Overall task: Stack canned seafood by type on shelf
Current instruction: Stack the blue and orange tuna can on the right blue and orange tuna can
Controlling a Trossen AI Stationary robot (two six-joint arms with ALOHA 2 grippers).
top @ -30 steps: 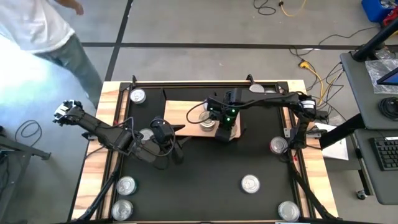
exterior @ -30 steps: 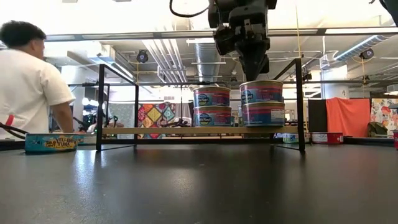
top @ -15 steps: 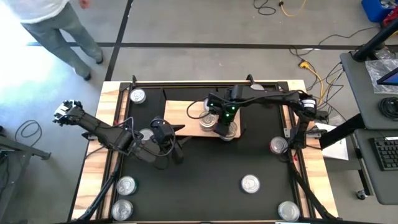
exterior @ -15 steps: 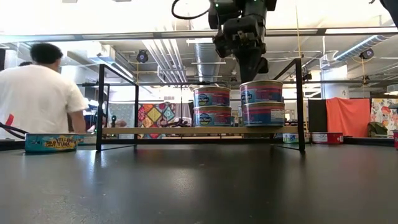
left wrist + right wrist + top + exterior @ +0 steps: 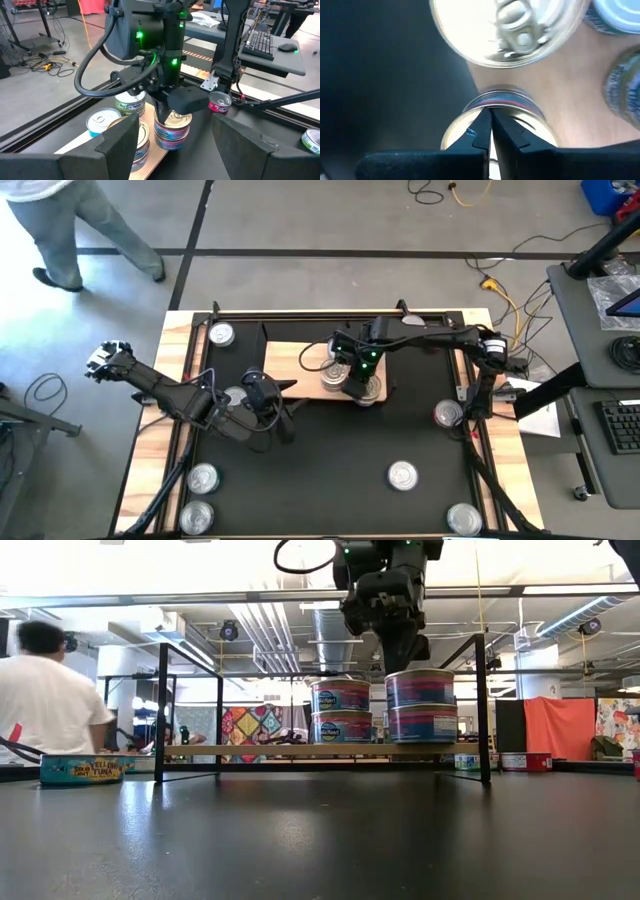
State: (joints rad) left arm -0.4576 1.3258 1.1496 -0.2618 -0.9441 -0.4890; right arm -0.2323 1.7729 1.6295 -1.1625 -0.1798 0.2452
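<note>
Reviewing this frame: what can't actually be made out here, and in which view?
- High view: the right gripper and its arm cover the stacked cans on the shelf, so their count is hidden.
- Low view: the back cans hide behind the front stacks.
- Right wrist view: the can top is blurred and cut by the edge; no label reads.
- Left wrist view: the left gripper's fingers hide the near shelf.

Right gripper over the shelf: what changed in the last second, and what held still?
The right gripper, shut and empty, shifted slightly along the shelf above the right-hand stack, whose top can turned a little, its label now facing differently. A person in the background walked on. The left gripper, the other stack and the loose cans on the mat stayed put.
</note>
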